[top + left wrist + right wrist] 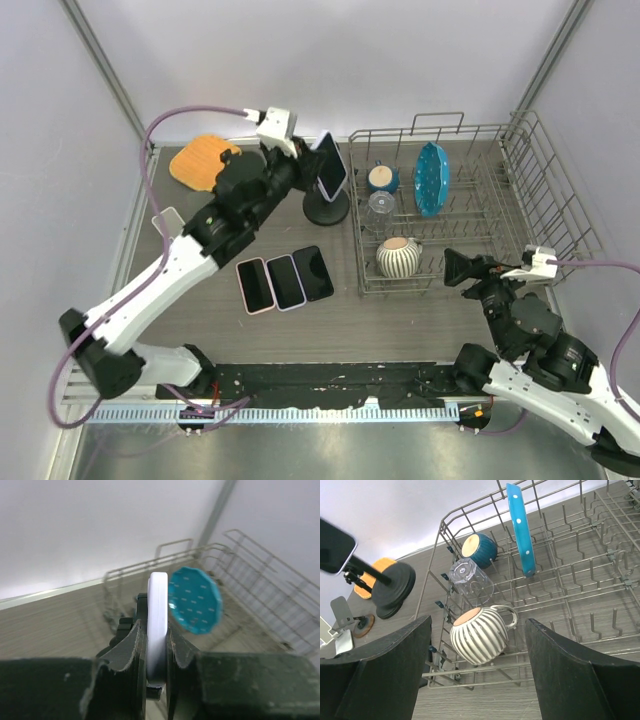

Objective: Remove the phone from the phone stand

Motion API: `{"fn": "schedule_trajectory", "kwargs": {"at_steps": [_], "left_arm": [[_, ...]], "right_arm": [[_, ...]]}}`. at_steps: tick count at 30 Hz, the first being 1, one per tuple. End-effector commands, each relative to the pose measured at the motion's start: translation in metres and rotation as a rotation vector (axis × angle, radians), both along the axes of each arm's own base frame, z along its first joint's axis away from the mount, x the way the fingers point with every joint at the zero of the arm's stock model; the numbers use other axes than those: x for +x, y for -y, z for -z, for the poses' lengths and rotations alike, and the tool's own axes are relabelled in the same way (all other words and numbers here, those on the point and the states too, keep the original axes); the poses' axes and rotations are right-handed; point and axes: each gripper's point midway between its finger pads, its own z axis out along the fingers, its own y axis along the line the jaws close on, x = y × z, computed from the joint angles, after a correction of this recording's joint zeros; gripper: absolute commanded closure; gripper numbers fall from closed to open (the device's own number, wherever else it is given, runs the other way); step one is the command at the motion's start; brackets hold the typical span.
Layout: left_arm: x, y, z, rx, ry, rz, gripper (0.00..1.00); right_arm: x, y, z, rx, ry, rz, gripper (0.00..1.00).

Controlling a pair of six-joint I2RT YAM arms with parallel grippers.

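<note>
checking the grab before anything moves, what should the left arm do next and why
Probably ease the phone up and away from the phone stand, slowly. The left wrist view shows the left gripper shut on both faces of the phone, and from above the phone sits on the stand's cradle. The grip looks made, so only the pull-off remains.

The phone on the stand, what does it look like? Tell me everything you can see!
The phone is a slim slab with rounded corners, a dark glossy face and a white rim. It sits tilted at the top of the black phone stand, just left of the wire dish rack. The left claw is shut on it, pinching its front and back, so the wrist view shows it edge-on.
</note>
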Motion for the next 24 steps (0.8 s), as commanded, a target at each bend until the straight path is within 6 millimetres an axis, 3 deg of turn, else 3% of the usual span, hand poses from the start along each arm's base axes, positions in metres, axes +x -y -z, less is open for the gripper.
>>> {"fn": "schedule_trajectory", "kwargs": {"at_steps": [1,8,11,16,24], "left_arm": [[-0.065,-0.001,-0.055,-0.127,0.096,0.050,1.00],[-0.160,0.048,-0.016,-0.027,0.005,0.283,1.00],[-0.188,0.059,0.003,0.015,-0.031,0.343,1.00],[-0.206,0.055,0.027,0.030,-0.090,0.329,1.00],[-0.190,0.005,0.009,0.031,-0.030,0.128,1.00]], "right_arm": [[-0.011,0.013,-0.025,0.114,0.037,-0.001,0.20],[-0.015,0.008,-0.031,0.140,0.026,-0.048,0.21],[-0.015,0.007,-0.031,0.134,0.008,-0.046,0.21],[-0.017,0.005,-0.034,0.146,0.007,-0.064,0.21],[-0.016,0.003,-0.030,0.136,-0.004,-0.068,0.21]]}}
